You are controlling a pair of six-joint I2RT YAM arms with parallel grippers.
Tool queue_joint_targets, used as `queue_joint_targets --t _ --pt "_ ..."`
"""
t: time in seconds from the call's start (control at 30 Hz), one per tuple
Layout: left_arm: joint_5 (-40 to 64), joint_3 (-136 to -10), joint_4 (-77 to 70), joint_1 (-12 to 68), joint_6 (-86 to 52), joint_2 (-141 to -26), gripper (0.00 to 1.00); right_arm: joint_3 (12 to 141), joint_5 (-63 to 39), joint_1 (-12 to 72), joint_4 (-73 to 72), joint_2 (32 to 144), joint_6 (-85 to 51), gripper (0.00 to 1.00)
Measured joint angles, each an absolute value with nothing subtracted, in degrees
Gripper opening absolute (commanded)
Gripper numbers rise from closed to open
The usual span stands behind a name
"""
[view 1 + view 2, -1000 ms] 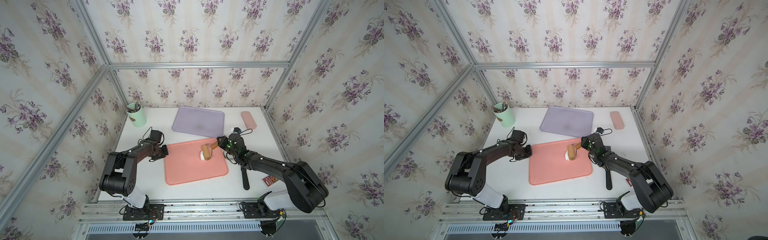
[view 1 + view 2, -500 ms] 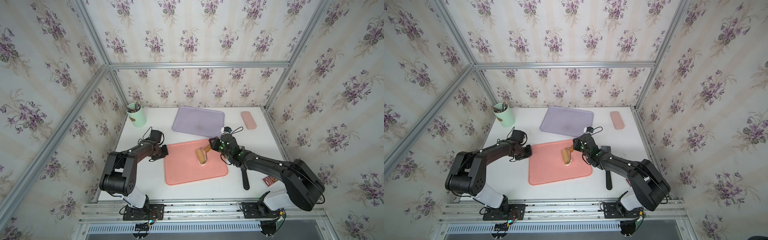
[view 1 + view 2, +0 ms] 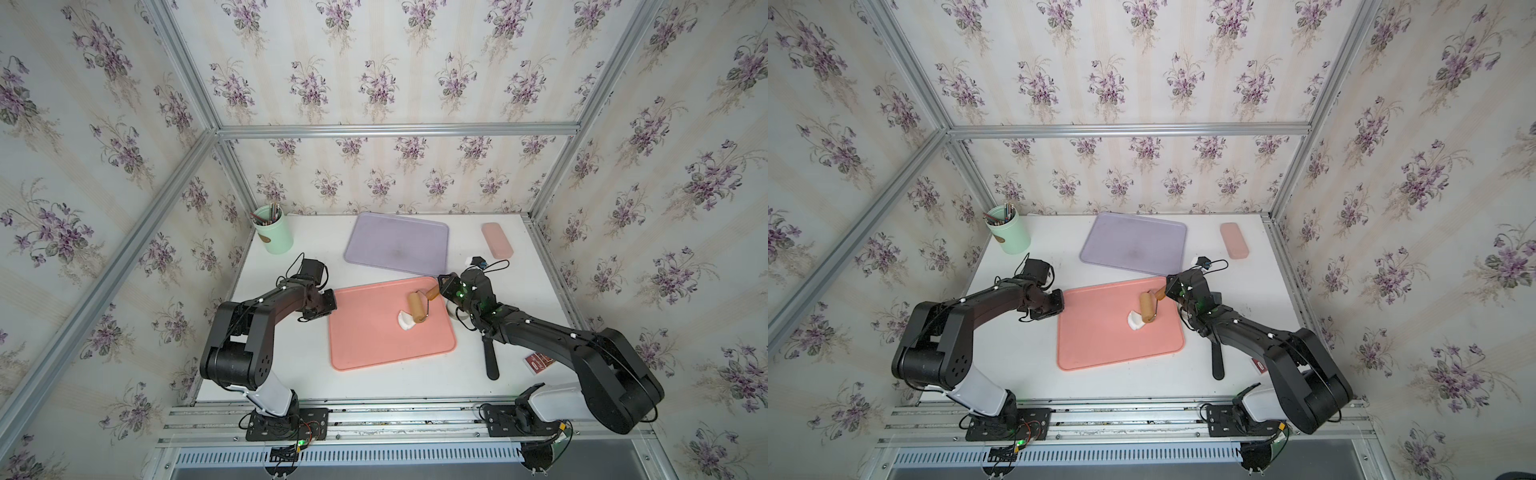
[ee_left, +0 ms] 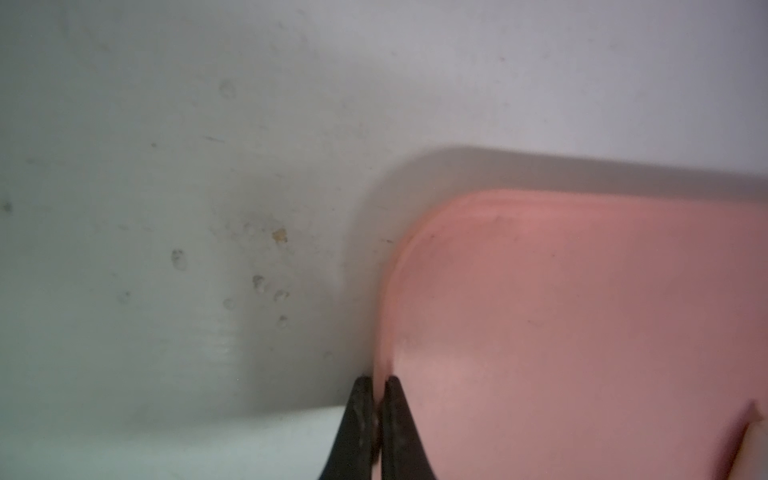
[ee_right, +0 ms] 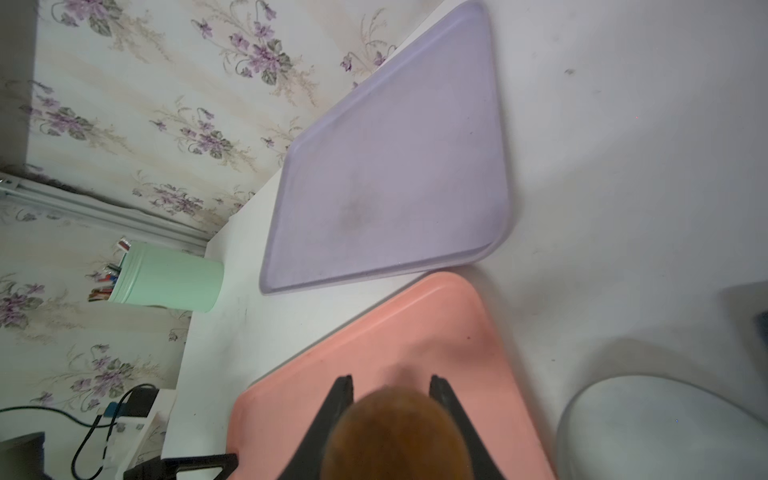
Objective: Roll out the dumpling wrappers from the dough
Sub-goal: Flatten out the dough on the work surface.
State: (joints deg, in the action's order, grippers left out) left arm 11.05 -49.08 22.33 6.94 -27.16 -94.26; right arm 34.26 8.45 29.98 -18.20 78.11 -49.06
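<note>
1. The dough (image 3: 404,324) lies on the pink tray (image 3: 374,349), just to 3 o'clock of the tray's centre in both top views. It is 1 small white lump, partly flattened.
2. The roller (image 3: 417,306) rests its wooden barrel on the dough's 3 o'clock edge and covers part of it. Its handle points toward 1 o'clock.
3. The right gripper (image 3: 436,291) sits at the tray's 1 o'clock corner. Its fingers (image 5: 338,399) are clamped on the roller's brown handle (blurred in the right wrist view, but plainly between them).
4. The left gripper (image 3: 330,303) sits low at the tray's 10 o'clock corner. Its fingers (image 4: 357,415) are together, pinching the tray's rim.
5. On the worktop (image 3: 291,374), a purple tray (image 3: 395,243) lies just beside the pink tray at 12 o'clock. A green cup (image 3: 274,232) stands at 10 o'clock, well apart. A black-handled tool (image 3: 490,357) lies at 4 o'clock.
</note>
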Motion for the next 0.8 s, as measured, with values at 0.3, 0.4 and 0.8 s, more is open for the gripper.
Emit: queue_joint_targets --t 0.3,0.4,0.8 --pt "10.09 -48.38 22.06 6.98 -26.96 -92.9 0.0 36.32 7.66 36.05 -12.47 71.42 -43.86 0.0" --pt "10.07 -48.38 22.06 6.98 -26.98 -92.9 0.0 37.67 6.61 38.46 -13.98 74.83 -43.48 0.0" --pt "9.89 -48.99 22.85 7.14 -26.94 -93.23 0.0 32.91 7.79 39.81 -27.88 82.19 -45.15 0.0"
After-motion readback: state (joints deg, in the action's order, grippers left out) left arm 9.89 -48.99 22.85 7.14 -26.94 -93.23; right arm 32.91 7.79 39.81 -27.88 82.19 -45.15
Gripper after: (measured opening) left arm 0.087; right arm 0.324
